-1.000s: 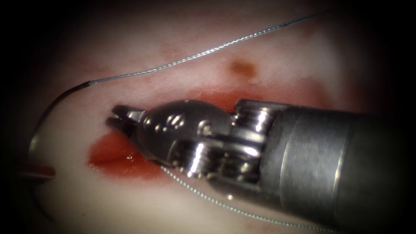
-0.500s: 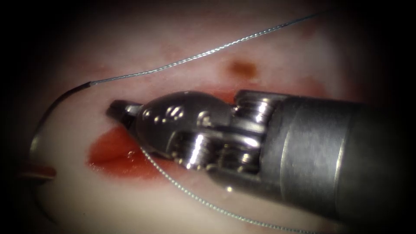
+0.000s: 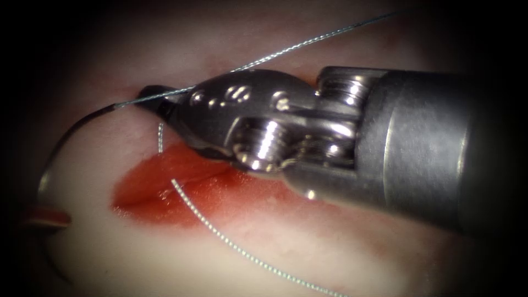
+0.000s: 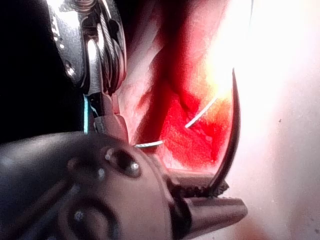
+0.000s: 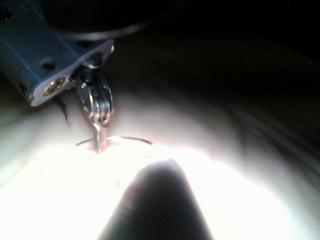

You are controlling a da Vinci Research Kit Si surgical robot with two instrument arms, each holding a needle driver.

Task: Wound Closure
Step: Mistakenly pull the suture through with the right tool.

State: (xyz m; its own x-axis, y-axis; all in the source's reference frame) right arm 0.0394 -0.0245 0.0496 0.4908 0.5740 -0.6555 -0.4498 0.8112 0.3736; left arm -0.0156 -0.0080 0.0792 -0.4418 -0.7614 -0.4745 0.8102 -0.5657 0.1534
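Right gripper (image 3: 157, 99): comes in from the right and lies across the cut; tips clenched on the thread just above the cut's left end, so the strand is kept lifted off the wound.
Left gripper (image 4: 212, 196): clenched on the needle partway along its curve, in its own wrist view; this holds the needle off the tissue, clear of the thread work.
Needle (image 3: 52, 151): dark arc at the far left, left of the cut; not in the tissue as far as can be seen.
Thread (image 3: 286, 52): one length runs from the needle's end up to the right; another loops from the right gripper's tips down across the cut.
Tissue (image 3: 99, 242): pale, with red fluid (image 3: 159, 192) pooled in the open cut.
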